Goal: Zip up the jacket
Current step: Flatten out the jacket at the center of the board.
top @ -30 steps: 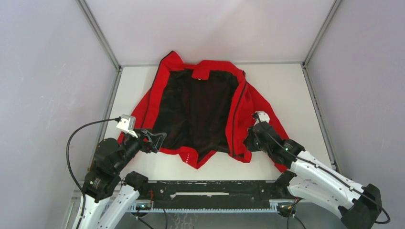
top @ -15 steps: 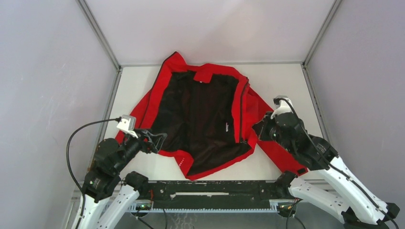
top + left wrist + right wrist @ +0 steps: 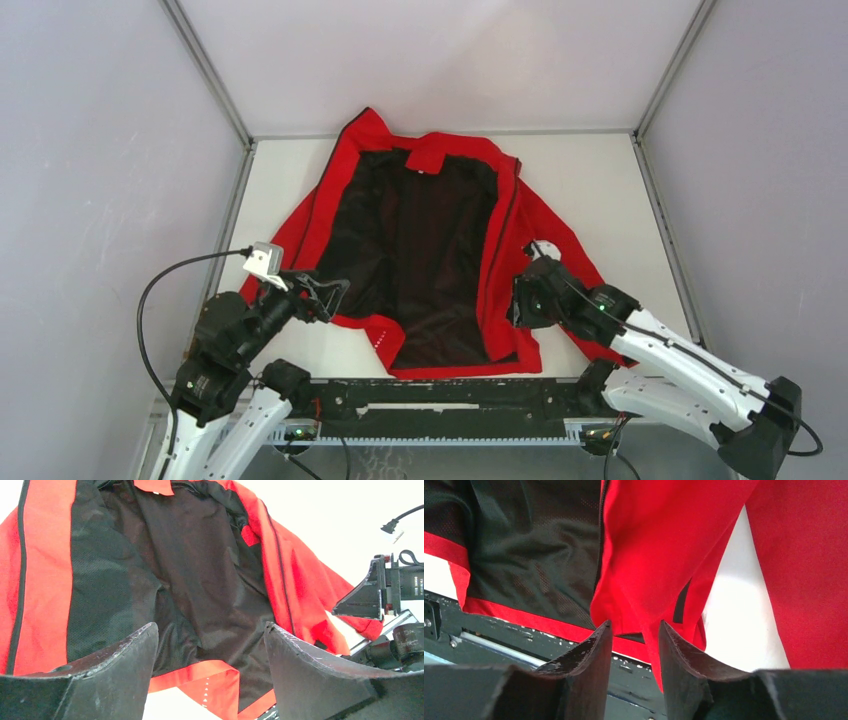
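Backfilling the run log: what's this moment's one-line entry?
jacket: spread open, lining up | zipper: undone | left hand: open, by near hem | right hand: jaws parted, red front edge between them

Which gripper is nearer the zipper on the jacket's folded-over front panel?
Right. The right gripper sits over the jacket near its lower edge, just beside the zipper. The left gripper hovers at the opposite hem, across the open black lining.

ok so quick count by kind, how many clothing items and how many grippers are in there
jacket: 1
gripper: 2, the left gripper and the right gripper
total: 3
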Robot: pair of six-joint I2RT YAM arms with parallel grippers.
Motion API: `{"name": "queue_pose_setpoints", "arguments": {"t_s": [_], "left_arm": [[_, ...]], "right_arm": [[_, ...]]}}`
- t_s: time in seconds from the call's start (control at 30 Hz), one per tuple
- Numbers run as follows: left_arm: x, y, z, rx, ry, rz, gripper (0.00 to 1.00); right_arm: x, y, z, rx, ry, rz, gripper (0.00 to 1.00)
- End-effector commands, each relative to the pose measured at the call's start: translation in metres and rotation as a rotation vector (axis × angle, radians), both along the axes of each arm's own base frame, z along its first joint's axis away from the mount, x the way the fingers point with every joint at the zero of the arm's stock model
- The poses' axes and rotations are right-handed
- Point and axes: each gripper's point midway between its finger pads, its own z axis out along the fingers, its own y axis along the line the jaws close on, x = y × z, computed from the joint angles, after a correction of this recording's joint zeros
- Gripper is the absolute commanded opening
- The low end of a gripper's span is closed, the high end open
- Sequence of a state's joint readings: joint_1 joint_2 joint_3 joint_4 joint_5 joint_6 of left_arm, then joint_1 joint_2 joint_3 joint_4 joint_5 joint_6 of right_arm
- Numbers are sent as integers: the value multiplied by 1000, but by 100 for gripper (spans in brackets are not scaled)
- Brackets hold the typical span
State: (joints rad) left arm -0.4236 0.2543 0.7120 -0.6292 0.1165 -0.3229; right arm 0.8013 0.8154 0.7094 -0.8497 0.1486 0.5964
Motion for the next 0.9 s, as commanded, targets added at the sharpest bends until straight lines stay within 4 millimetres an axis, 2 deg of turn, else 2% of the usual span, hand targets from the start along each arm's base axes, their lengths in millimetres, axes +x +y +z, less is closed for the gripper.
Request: {"name": "queue_pose_setpoints", "arguments": {"t_s": [0.0,0.13,0.3,0.4,0.63,0.87], "left_arm": [[2,-5,4,-19,-22,-19,82],[1,-5,4,-19,-23,-21,82],[2,-5,3,-18,-19,-21,82],[2,-5,2,-17,-17,-18,82],[3,-5,2,-16,-12,-13,82],[4,-6,0,-12,-2,-16,82]], "right_arm": [[22,16,16,42,-81,-22,48],[45,4,29,1,-167,-90,57],[81,-10,45,20,-247,-167,61],[104,-10,49,57,-261,-197,63],[150,-14,24,75,-226,-297,68],[179,-12,-8,87,-175,-339,70]]}}
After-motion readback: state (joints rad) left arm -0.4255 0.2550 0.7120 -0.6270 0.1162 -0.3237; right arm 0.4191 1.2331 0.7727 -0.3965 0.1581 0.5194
